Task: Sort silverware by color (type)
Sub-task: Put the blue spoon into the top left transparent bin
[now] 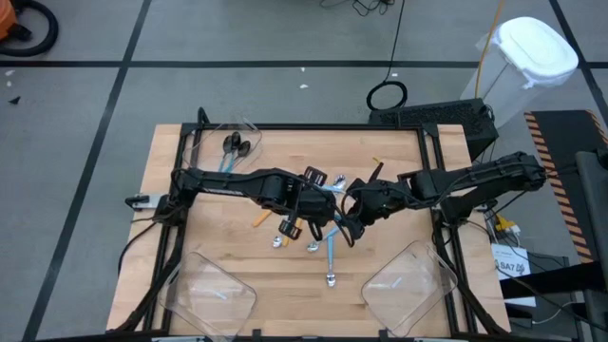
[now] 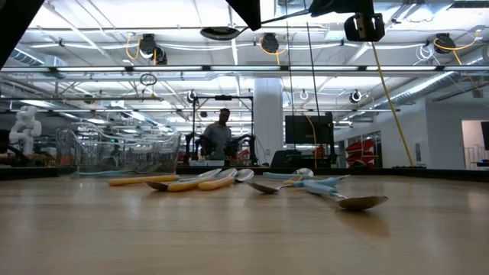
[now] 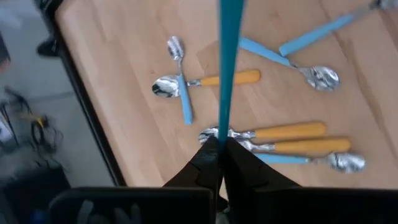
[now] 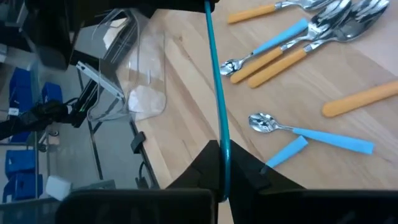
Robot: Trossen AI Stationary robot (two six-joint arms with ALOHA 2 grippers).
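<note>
Both grippers meet above the middle of the table and are shut on one blue-handled spoon (image 3: 225, 74), whose thin handle (image 4: 216, 93) runs between them. My left gripper (image 3: 219, 146) is at one end and my right gripper (image 4: 224, 180) at the other. In the low view the spoon's bowl (image 2: 221, 33) hangs high above the tabletop. Several more spoons with blue or orange handles (image 3: 292, 132) lie flat on the wood below, some crossed over one another. My left gripper pinches the blue handle (image 3: 220, 134) between its two fingers, slanting down; the handle runs on away from the fingertips. The low view shows the bowl just past this gripper. My right gripper pinches the handle's other end (image 4: 222, 155) between its two fingers, which lie along the handle. The spoon is lifted clear of the table and spans from one gripper to the other.
Clear plastic bins stand at the near left (image 1: 214, 290), near right (image 1: 408, 280) and far left (image 1: 223, 142) corners; the far-left one holds dark-bowled pieces. A lone blue spoon (image 1: 330, 256) lies toward the near edge. A person (image 2: 220, 134) stands beyond the table.
</note>
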